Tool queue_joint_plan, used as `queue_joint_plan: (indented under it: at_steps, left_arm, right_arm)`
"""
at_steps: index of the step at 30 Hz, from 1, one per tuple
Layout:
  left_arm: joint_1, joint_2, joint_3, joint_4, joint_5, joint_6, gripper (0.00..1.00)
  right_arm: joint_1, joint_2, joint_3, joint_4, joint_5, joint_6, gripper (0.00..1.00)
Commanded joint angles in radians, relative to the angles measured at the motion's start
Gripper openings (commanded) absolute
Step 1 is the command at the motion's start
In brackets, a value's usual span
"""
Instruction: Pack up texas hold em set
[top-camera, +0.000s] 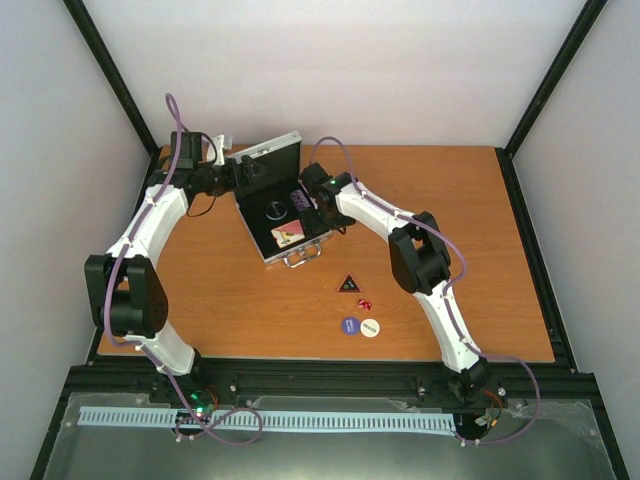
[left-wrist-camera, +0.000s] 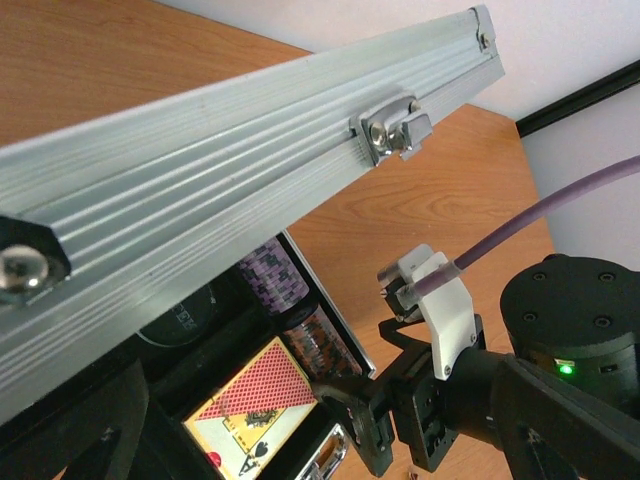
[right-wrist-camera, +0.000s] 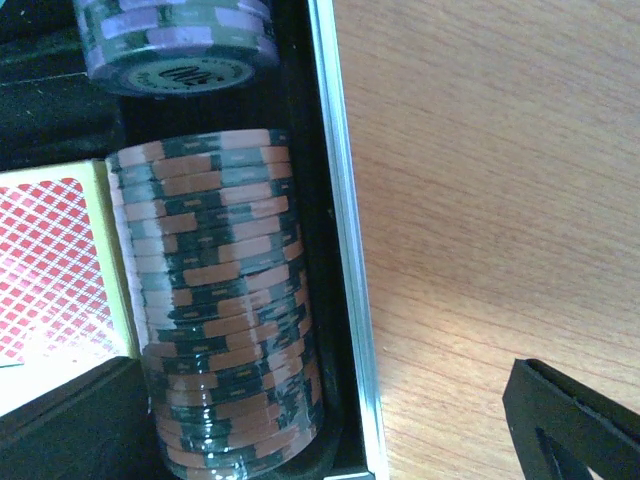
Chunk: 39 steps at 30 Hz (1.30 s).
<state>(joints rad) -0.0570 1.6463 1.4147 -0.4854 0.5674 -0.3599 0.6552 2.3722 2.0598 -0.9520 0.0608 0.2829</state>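
The left hand (top-camera: 240, 178), jaws wide, sits at the raised lid (left-wrist-camera: 250, 150) — apparently propping the case (top-camera: 250, 226) open on the worktop (top-camera: 450, 220) — while the right hand (top-camera: 320, 218) hangs open beside the packed chips (right-wrist-camera: 220, 300), with triangle (top-camera: 348, 283), dice (top-camera: 365, 303) and discs (top-camera: 350, 325) lying outside.

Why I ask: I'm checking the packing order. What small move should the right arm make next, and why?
Probably draw the right end effector back from the case toward the black triangle. Its jaws stand open and empty over the chip stacks already packed beside the card box, while the triangle, red dice, blue disc and white disc lie loose on the table.
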Motion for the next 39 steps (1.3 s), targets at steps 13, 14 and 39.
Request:
queue_joint_plan:
  at_steps: [13,14,39]
  left_arm:
    - [-0.002,-0.149,0.033,-0.091,0.102,-0.027,0.97]
    - [-0.003,-0.159,0.029,-0.097,0.103,-0.028,0.98]
    - [-0.002,-0.288,-0.054,-0.15,0.129,-0.034,0.99]
  right_arm:
    - [0.041,-0.149,-0.376,0.05,0.066,-0.047,0.99]
    - [0.048,-0.163,-0.401,0.056,0.065,-0.047,0.99]
    - [0.196,-0.394,-0.625,0.062,0.044,-0.042,1.0]
